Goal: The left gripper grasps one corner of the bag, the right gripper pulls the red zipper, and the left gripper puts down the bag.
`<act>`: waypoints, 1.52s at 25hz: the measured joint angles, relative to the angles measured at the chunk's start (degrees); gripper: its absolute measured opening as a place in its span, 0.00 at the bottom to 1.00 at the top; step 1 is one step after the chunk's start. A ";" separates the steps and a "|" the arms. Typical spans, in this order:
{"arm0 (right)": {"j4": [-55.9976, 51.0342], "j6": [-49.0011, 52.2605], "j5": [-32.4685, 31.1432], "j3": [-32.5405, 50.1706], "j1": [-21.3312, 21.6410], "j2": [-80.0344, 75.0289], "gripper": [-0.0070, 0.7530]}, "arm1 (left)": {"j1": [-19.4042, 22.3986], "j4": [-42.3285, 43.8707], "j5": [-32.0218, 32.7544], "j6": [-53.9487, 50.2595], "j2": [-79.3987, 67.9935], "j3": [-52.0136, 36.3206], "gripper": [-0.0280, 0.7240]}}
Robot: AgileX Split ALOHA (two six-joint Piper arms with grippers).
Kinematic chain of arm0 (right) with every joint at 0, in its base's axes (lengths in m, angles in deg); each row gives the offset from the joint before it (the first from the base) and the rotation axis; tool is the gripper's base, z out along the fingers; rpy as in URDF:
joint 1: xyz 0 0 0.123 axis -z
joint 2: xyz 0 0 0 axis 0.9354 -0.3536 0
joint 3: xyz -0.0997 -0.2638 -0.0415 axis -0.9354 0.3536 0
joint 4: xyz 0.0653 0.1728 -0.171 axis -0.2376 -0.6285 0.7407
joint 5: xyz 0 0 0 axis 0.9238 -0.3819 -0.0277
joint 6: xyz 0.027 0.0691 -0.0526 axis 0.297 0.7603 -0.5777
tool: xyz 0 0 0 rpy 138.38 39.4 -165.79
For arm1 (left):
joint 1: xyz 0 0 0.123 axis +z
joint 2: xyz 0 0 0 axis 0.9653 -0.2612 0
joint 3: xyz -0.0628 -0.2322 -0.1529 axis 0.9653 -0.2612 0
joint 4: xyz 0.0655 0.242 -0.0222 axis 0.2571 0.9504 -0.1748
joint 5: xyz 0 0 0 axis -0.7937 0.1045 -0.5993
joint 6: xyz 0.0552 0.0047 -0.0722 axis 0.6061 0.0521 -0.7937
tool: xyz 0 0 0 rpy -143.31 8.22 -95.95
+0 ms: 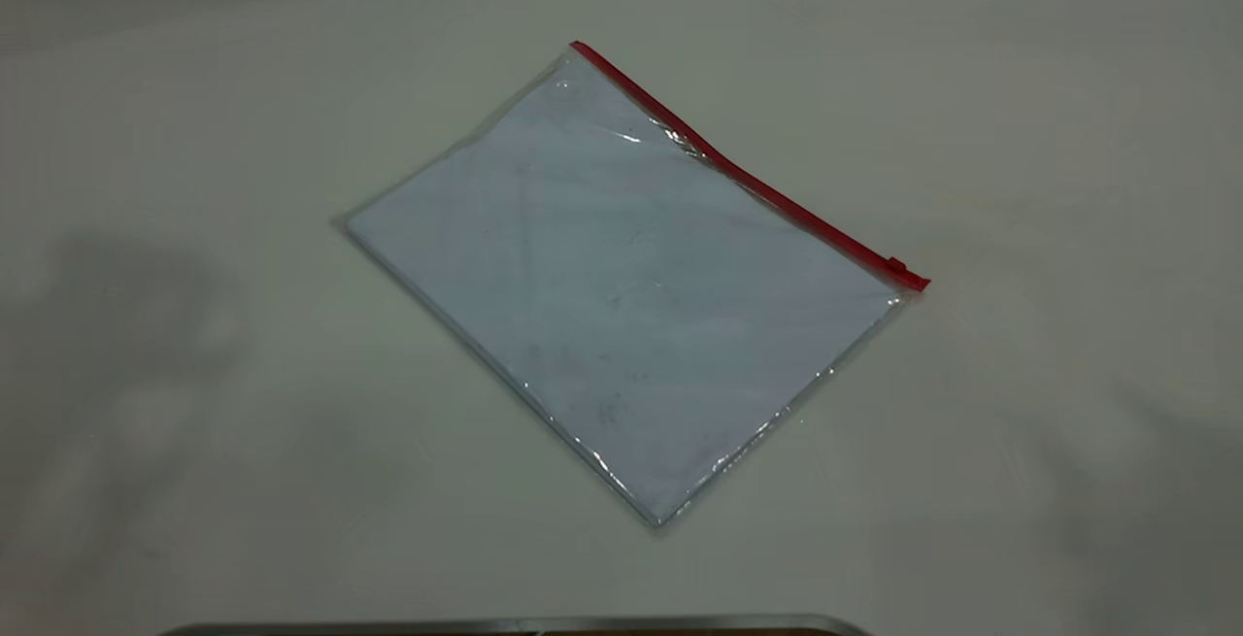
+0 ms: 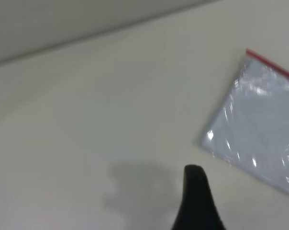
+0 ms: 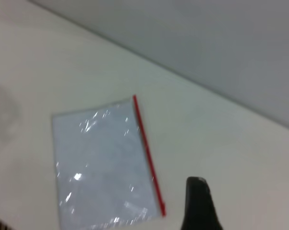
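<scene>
**A:** Where did the bag (image 1: 621, 296) sit?

**B:** Flat on the table (image 1: 194, 131), roughly mid-surface, turned diagonally. The red zipper (image 1: 748, 175) ran along its far-right long edge in the exterior view, from the far end down toward the right side, and the slider tab (image 1: 898, 267) sat at that near-right end. White sheets showed through the plastic. Nothing was touching it.

**A:** And the arms?

**B:** Neither appeared in the exterior view; only soft shadows lay on the table at either side. Each wrist camera caught a single dark fingertip of its own gripper: the left gripper (image 2: 197, 201) hung above bare table with the bag's corner (image 2: 206, 139) ahead of it and off to one side, well apart. The right gripper (image 3: 199, 206) hovered high above the table, far from the slider end of the zipper (image 3: 147, 148).

**A:** Open or closed?

**B:** I couldn't tell for either, since only one finger showed per view. Neither held anything.

**A:** So which relation mattered?

**B:** I judged it was the zipper's long axis. The slider lay toward the right arm's side, so the left would probably need to pin a corner at the zipper strip's end, and the task had not yet begun.
</scene>
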 joint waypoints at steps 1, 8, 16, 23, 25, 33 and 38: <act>0.07 0.00 0.00 3.33 0.00 2.51 0.71 | 0.00 0.00 0.00 -0.46 3.04 -3.42 0.82; -0.90 0.06 0.00 24.39 0.00 22.42 0.71 | 0.00 -0.11 0.00 -2.52 21.25 -24.00 0.82; -1.18 0.06 0.00 42.62 0.00 41.60 0.71 | 0.00 -0.11 0.00 -2.62 37.60 -42.32 0.82; 0.29 0.06 0.00 54.01 0.00 53.68 0.71 | 0.00 -0.18 0.00 -2.62 52.84 -54.79 0.82; 1.85 0.06 0.53 56.15 0.00 55.86 0.71 | 0.00 -0.18 0.00 -2.45 56.96 -57.65 0.82; 4.01 0.06 2.42 58.86 0.00 59.75 0.71 | 0.00 -0.18 -0.13 -0.76 68.99 -65.62 0.82; 4.01 0.06 3.81 58.86 0.00 59.75 0.71 | 0.00 -0.18 -0.48 -0.35 72.11 -66.31 0.82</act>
